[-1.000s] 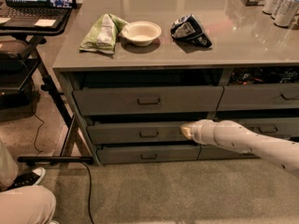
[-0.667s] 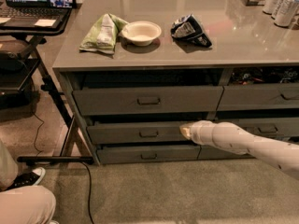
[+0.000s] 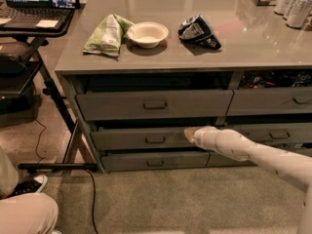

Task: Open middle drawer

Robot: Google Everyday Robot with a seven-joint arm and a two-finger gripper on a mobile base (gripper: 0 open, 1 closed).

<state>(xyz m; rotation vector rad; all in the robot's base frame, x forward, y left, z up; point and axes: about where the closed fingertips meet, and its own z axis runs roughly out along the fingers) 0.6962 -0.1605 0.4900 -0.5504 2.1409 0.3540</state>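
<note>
The middle drawer [image 3: 141, 139] is a wide dark-grey drawer with a small rectangular metal pull [image 3: 155, 140] at its centre. Its front stands slightly out from the cabinet, with a dark gap above it. My gripper [image 3: 189, 134] sits at the end of the white arm that comes in from the lower right. It is at the drawer's top edge, to the right of the pull. The top drawer [image 3: 155, 104] lies above and the slim bottom drawer [image 3: 155, 161] below.
On the grey counter [image 3: 253, 48] lie a green bag [image 3: 108, 34], a white bowl [image 3: 147, 33] and a dark crumpled bag [image 3: 199, 31]. Cans [image 3: 294, 3] stand at the back right. A laptop stand [image 3: 34, 18] with black legs is at left. A person's legs [image 3: 22, 208] are bottom left.
</note>
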